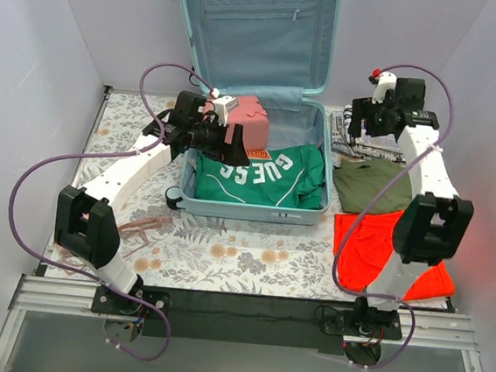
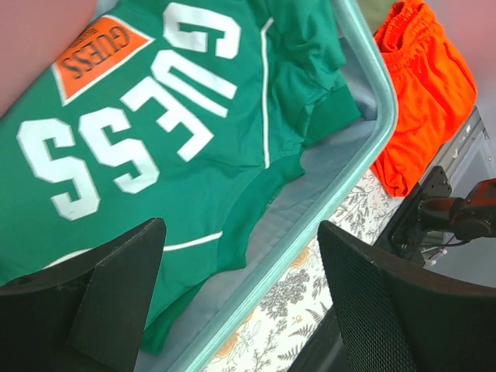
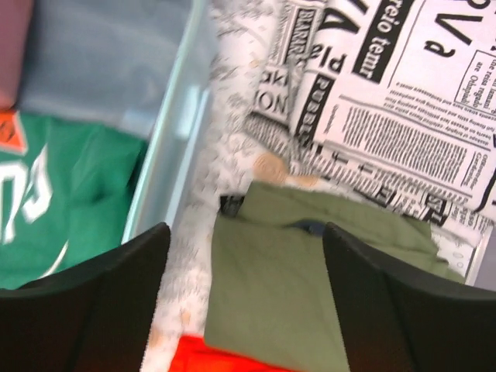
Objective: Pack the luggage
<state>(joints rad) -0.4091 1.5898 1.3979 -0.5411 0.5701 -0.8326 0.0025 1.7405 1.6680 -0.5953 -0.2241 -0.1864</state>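
Left pincer (image 2: 240, 232) stands wide open and empty, just above the green shirt (image 2: 155, 139) in the luggage (image 1: 250, 211), which sits open on the counter (image 1: 224, 254), lid up. Right pincer (image 3: 244, 232), also open and empty, hangs over the olive shirt (image 3: 310, 263) beside the luggage wall. A careless pinch there could also catch the orange garment (image 3: 194, 360) or newsprint cloth (image 3: 403, 93) touching it. The left could snag the green shirt.

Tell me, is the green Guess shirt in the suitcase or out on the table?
In. The green shirt lies inside the luggage, within its mint rim; both wrist views show it there too.
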